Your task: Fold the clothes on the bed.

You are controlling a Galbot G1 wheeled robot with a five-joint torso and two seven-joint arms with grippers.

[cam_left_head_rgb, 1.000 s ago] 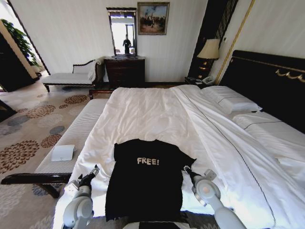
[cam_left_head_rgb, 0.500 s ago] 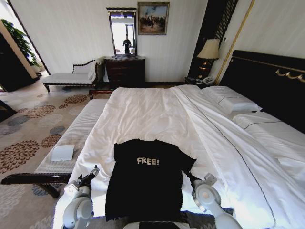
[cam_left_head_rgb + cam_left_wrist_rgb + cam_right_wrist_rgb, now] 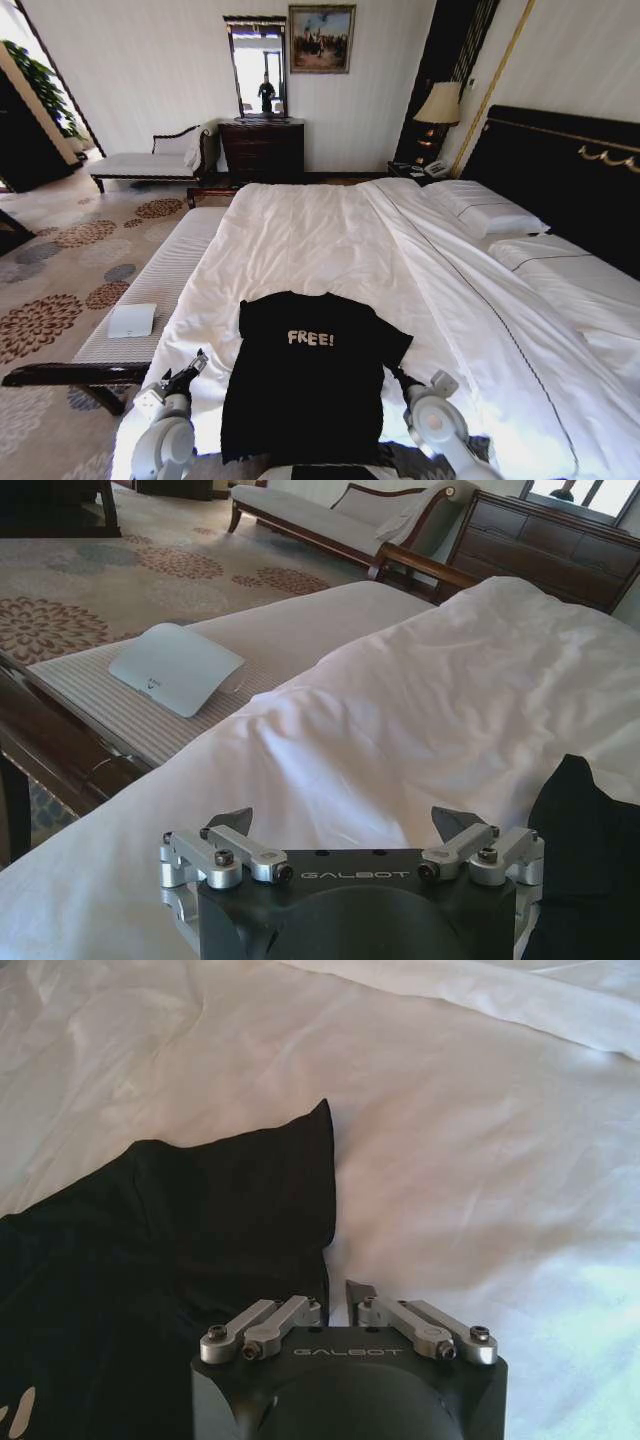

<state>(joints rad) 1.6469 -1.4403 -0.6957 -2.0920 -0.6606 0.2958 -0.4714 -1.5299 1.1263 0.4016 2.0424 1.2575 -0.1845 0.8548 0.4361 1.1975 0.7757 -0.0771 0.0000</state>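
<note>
Where the head view blurs it, right claw (image 3: 337, 1300) pinches T-shirt (image 3: 200, 1220) — sleeve edge.

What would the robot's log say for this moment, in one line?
T-shirt: flat on bed | left gripper: open, beside T-shirt, over the sheet | right gripper: at T-shirt's sleeve edge

right hand (image 3: 398, 376) drawn back nearer, T-shirt (image 3: 306, 378) right sleeve spread outward

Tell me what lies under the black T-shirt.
The black T-shirt lies flat on the bed's white duvet, which shows on three sides of it. The duvet directly beneath is covered, so anything there can't be seen.
</note>
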